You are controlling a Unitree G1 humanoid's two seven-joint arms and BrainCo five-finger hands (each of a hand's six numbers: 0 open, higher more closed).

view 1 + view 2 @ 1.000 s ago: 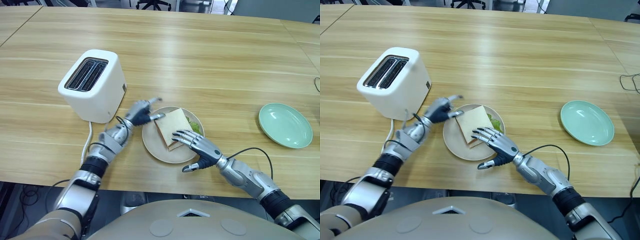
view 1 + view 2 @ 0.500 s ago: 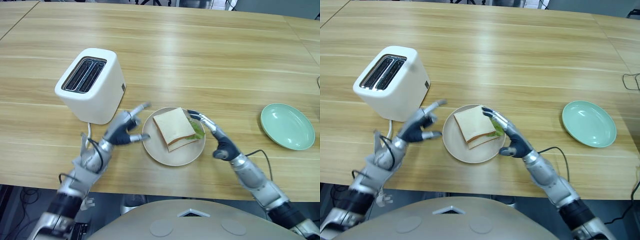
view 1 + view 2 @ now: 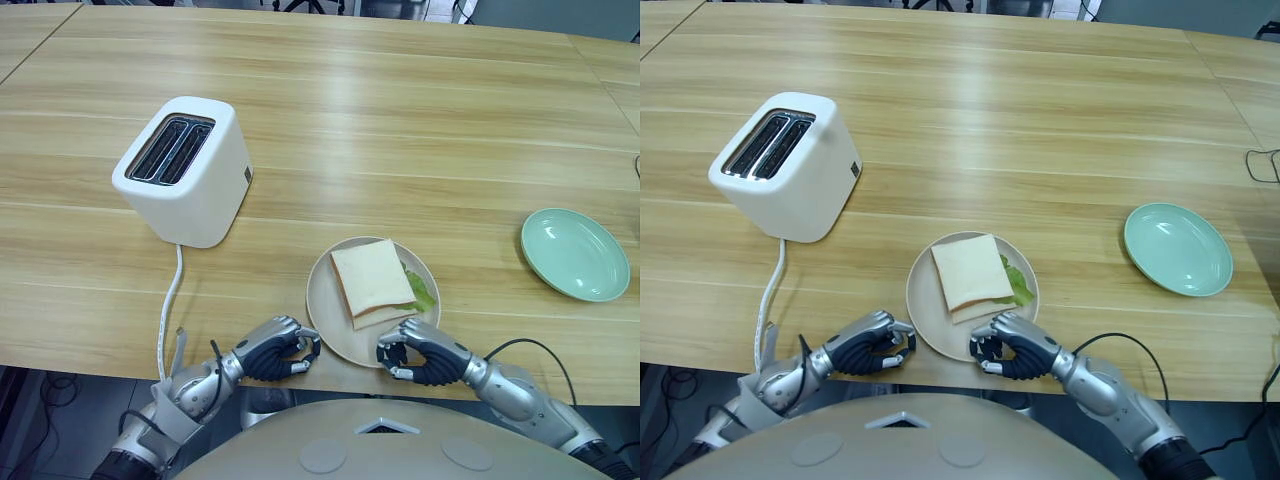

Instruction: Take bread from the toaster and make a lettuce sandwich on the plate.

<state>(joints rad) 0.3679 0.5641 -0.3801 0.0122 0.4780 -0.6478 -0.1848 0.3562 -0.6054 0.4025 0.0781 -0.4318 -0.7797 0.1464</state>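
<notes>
Plainly, in the left eye view the sandwich (image 3: 372, 283) lies on the beige plate (image 3: 320, 300) at lower centre of the frame, up-frame from both hands and between them. Its top slice is close to square, with one corner aimed at the lower left, and the lettuce (image 3: 422, 294) pokes out along its right edge. The left hand (image 3: 270, 350) sits at the bottom edge, its fingers (image 3: 300, 348) curled into a loose fist around nothing, just beside the plate's lower-left rim. The right hand (image 3: 420, 352) is balled the same way and overlaps the lower-right rim; whether it touches the rim I cannot tell. It looks the nearer of the two to the bread, so any last nudge would likely fall to it, going up-frame and slightly left.

In the right eye view the same layout holds: both fists flank the bottom of the plate with the sandwich above the gap between them. The toaster (image 3: 785, 165) stands well apart at upper left on the surface (image 3: 1040, 110), slots dark and seemingly empty, its cord (image 3: 768, 300) trailing down-frame. A green plate (image 3: 1178, 248) rests far right. The sandwich looks assembled.
</notes>
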